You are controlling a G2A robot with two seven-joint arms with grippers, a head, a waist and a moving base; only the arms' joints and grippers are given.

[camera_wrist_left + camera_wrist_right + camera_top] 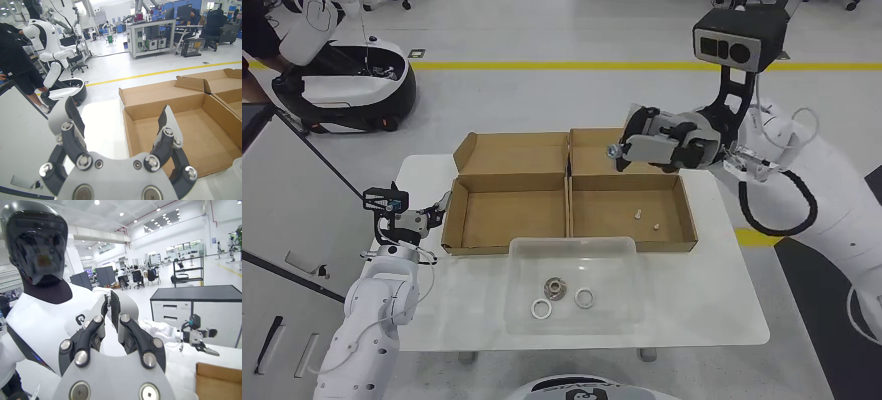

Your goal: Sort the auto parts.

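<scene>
My right gripper [616,152] hangs above the back edge of the right cardboard box [678,232], shut on a small metal bolt [108,300] that sits between its fingertips [114,302]. That box holds two small pale parts [640,212]. My left gripper [121,113] stands open and holds nothing, beside the left wall of the left cardboard box [504,218], whose floor is bare [181,132]. A clear plastic tray [572,245] at the table's front holds two white rings [541,309] and a metal bearing-like part [555,289].
The white table [712,300] carries both boxes side by side at its back, flaps [512,153] open away from me. Bare table lies to the right of the tray and along the left edge. Another robot [342,70] stands on the floor at the far left.
</scene>
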